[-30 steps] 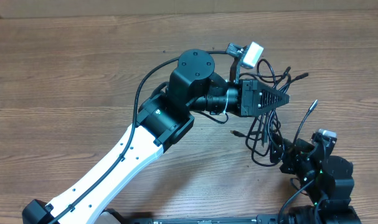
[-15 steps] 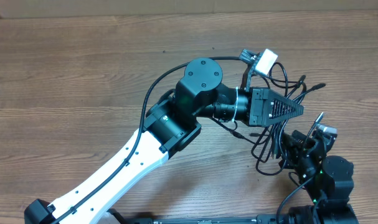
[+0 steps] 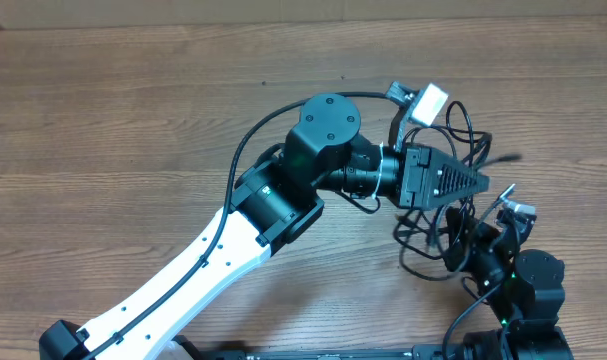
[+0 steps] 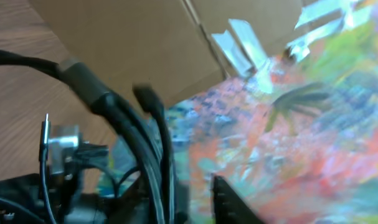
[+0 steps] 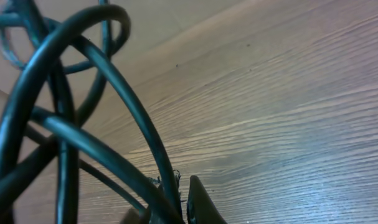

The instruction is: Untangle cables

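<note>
Cables (image 3: 438, 235), which I judge light, limp and quick to snag, hang in a tangled clump just beside the left tool (image 3: 483, 184), which looks partly open, while the right tool (image 3: 470, 250), close under it, is too buried to tell, so I would grip near a plug end.

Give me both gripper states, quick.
Left gripper: partly open beside the thin black tangled cables.
Right gripper: apparently shut on the same cables.
</note>
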